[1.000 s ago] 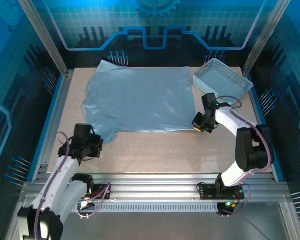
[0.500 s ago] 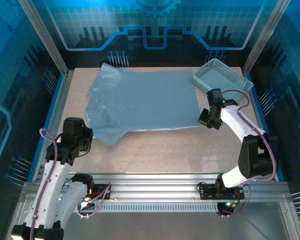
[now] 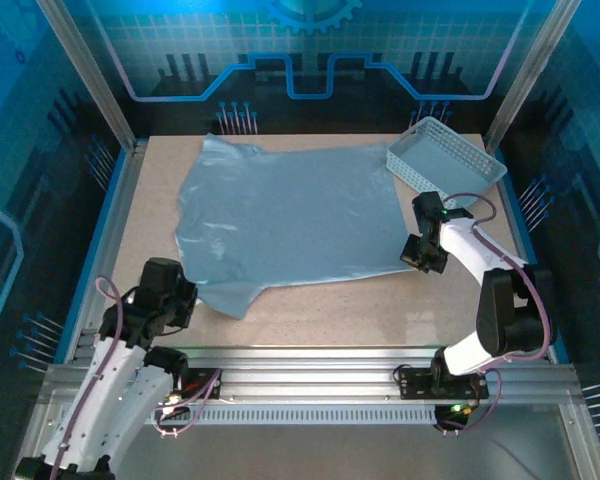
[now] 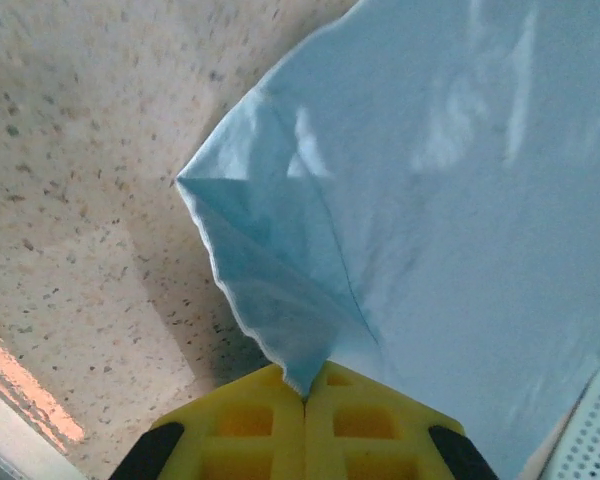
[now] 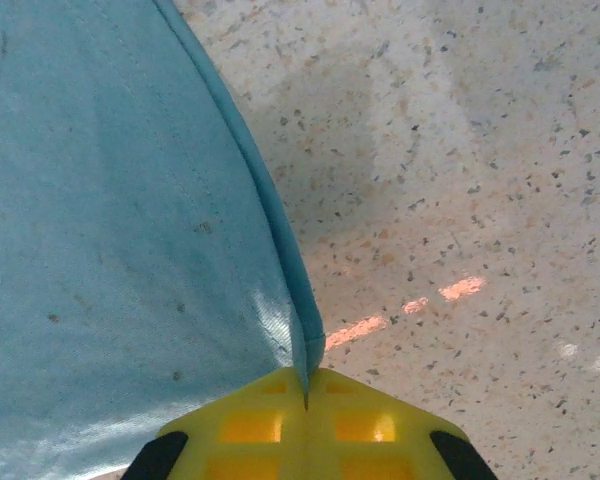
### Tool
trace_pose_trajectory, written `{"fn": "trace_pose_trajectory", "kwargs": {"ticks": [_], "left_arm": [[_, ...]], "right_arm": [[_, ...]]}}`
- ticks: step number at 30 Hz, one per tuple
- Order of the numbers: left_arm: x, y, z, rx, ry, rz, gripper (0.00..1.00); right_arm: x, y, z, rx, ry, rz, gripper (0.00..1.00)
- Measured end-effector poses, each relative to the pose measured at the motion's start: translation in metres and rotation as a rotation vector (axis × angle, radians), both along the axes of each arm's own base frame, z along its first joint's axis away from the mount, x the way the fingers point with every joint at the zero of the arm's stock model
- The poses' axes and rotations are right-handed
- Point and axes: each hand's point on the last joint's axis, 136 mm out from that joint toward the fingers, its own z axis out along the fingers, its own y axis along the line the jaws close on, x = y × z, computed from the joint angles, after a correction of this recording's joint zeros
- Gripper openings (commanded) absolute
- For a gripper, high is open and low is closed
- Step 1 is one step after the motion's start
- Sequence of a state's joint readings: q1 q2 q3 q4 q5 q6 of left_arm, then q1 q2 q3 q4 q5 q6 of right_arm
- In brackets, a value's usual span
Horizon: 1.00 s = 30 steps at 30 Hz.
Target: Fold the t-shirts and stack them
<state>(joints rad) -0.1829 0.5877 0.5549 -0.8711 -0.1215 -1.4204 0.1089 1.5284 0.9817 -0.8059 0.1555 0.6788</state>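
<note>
Pinching a point of cloth between its closed yellow fingers, the left claw [image 4: 305, 385] grips the near-left sleeve of the pale grey-blue t-shirt [image 3: 290, 215]. In the left wrist view the sleeve rises from the fingertips as a folded flap with a seam running up it, and it throws a shadow on the speckled desk [image 3: 330, 310]. The right claw [image 5: 305, 388] is likewise clamped shut on the t-shirt, gripping the hemmed edge at its near-right corner. In the right wrist view the hem runs away from the fingertips, with bare desk to its right. From above, the shirt lies spread mostly flat across the far half of the desk, its near-left sleeve reaching toward the left arm and its near-right corner toward the right arm. A second sleeve sits rumpled near the far-left corner of the desk. A white lattice basket [image 3: 445, 160] stands on the far-right part of the desk, just beside the shirt's far-right edge and well apart from the left claw.
</note>
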Motion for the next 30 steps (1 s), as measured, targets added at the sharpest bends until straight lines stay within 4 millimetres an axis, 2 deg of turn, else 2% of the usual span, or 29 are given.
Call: {"fn": "trace_pose_trajectory", "kwargs": {"ticks": [3, 4, 6, 8, 10, 13, 15, 18, 20, 23, 25, 28, 30], "left_arm": [[-0.002, -0.004, -0.025, 0.0, 0.092, -0.017, 0.0], [0.0, -0.005, -0.029, 0.004, 0.111, -0.018, 0.1], [0.006, -0.007, -0.033, 0.008, 0.126, -0.029, 0.38], [0.011, -0.008, -0.032, 0.003, 0.127, -0.029, 0.53], [0.021, -0.011, -0.022, 0.003, 0.113, -0.039, 0.58], [0.045, -0.015, 0.007, 0.008, 0.05, -0.062, 0.56], [0.07, -0.014, 0.029, 0.007, 0.031, -0.072, 0.53], [0.133, -0.003, 0.054, 0.019, -0.003, -0.06, 0.44], [0.176, 0.003, 0.052, 0.023, 0.0, -0.068, 0.36], [0.234, 0.019, 0.028, 0.03, 0.037, -0.063, 0.25], [0.27, 0.032, 0.007, 0.032, 0.052, -0.052, 0.23], [0.309, 0.05, -0.03, 0.032, 0.088, -0.04, 0.21], [0.325, 0.063, -0.057, 0.032, 0.118, -0.033, 0.19]], "right_arm": [[0.0, -0.001, -0.009, -0.009, 0.031, -0.001, 0.0], [0.001, -0.001, -0.011, -0.01, 0.041, -0.002, 0.03], [0.004, -0.001, -0.015, -0.012, 0.052, -0.006, 0.19], [0.005, -0.002, -0.013, -0.018, 0.048, -0.015, 0.36], [0.006, -0.003, -0.006, -0.02, 0.022, -0.032, 0.46], [0.012, -0.002, 0.014, -0.012, -0.047, -0.049, 0.48], [0.022, 0.003, 0.033, 0.004, -0.118, -0.047, 0.49], [0.047, 0.018, 0.051, 0.052, -0.207, -0.021, 0.44], [0.067, 0.031, 0.053, 0.107, -0.242, 0.001, 0.41], [0.095, 0.052, 0.039, 0.165, -0.236, 0.051, 0.37], [0.12, 0.07, 0.024, 0.2, -0.222, 0.094, 0.36], [0.147, 0.09, 0.0, 0.226, -0.193, 0.134, 0.36], [0.152, 0.099, -0.013, 0.238, -0.164, 0.149, 0.36]]}}
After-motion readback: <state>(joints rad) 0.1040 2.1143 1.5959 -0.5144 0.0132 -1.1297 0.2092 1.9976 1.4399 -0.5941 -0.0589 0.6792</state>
